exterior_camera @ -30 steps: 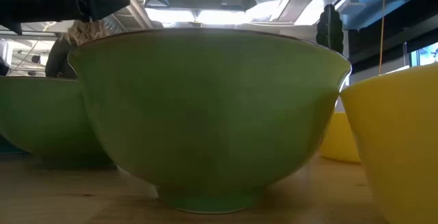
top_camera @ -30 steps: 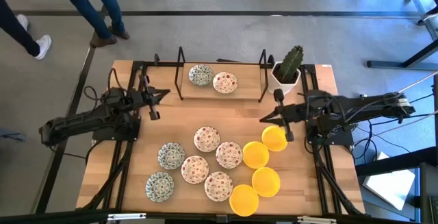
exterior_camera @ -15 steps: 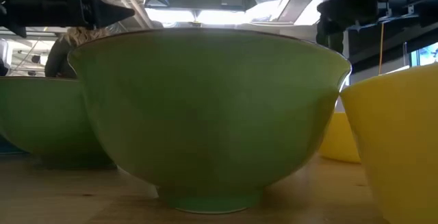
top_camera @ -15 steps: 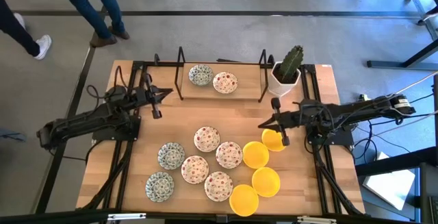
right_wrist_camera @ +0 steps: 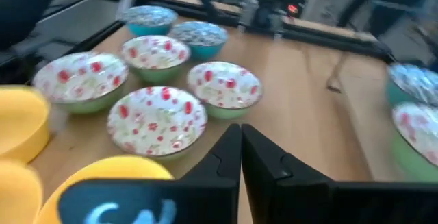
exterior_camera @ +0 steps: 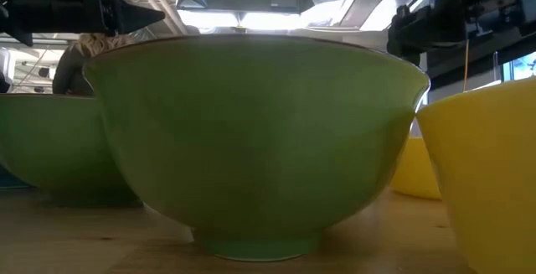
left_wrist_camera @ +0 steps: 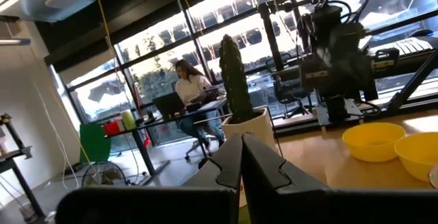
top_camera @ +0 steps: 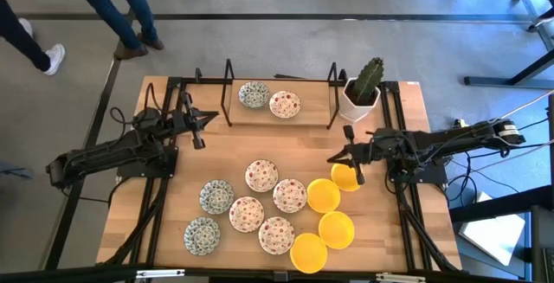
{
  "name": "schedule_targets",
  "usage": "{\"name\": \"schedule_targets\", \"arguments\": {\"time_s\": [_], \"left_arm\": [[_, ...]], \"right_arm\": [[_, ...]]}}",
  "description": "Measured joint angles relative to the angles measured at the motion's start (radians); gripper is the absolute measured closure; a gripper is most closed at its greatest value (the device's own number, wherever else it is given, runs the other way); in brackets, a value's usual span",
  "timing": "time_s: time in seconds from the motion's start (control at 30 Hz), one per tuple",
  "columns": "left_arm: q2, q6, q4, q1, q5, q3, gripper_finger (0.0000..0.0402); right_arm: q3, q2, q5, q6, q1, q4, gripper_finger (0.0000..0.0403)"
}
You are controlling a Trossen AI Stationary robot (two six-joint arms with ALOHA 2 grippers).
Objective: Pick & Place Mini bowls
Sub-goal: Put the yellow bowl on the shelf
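Mini bowls (top_camera: 260, 176) lie clustered on the desk (top_camera: 225, 144), two more on the rear rack (top_camera: 277, 114). Since a second ago the right pincer (top_camera: 344, 157), fingers narrow and empty, has slid toward the nearest yellow bowl (top_camera: 346, 176), probably preparing a pick. The left pincer (top_camera: 201, 125) waits closed. No readable writing.

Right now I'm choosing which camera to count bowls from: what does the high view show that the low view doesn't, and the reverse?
Only the high view shows the whole wooden table, the rack holding two bowls, and the cactus pot. Only the low view shows a bowl's green outer wall. Both show yellow bowls.
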State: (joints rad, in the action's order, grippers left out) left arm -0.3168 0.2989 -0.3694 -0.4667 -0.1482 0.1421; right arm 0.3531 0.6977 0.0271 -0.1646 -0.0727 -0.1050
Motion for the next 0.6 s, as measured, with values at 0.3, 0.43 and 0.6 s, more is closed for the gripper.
{"name": "schedule_targets", "arguments": {"time_s": [0.3, 0.43, 0.6], "left_arm": [[0.0, 0.002, 0.003, 0.0, 0.002, 0.0, 0.0398], [0.0, 0.002, 0.003, 0.0, 0.002, 0.0, 0.0398], [0.0, 0.002, 0.003, 0.0, 0.002, 0.0, 0.0398]], "right_arm": [[0.246, 0.037, -0.272, 0.165, -0.021, 0.516, 0.0387], [0.337, 0.082, -0.312, 0.319, -0.021, 0.737, 0.0386], [0.389, 0.15, -0.247, 0.37, -0.021, 0.882, 0.0372]]}}
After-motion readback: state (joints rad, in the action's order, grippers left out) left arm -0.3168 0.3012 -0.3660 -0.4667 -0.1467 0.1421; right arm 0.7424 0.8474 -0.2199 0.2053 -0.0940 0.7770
